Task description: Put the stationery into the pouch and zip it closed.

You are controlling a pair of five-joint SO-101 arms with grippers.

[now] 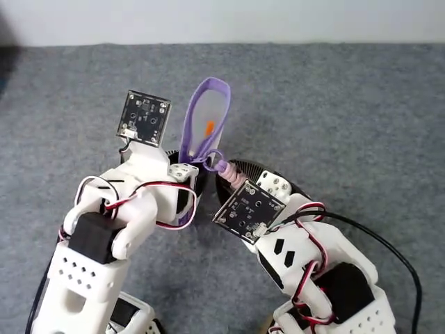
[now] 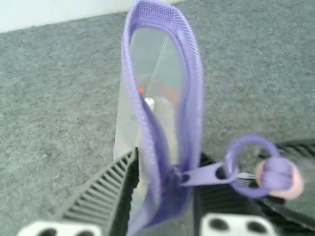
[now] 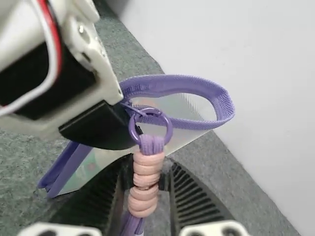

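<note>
translucent purple-edged pouch (image 1: 207,115) in left gripper (image 2: 162,196), pink coiled pull (image 3: 145,179) in right gripper (image 3: 145,209)

Nothing written can be read anywhere. The left circuit board (image 1: 143,118) and the right circuit board (image 1: 248,211) carry marks too small to tell.

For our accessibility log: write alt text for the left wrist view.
The left gripper clamps the near end of a purple-edged clear pouch, its zip open, against a grey table. Stationery shows faintly inside; the zip pull's purple ring and pink cord extend beside the gripper.
</note>
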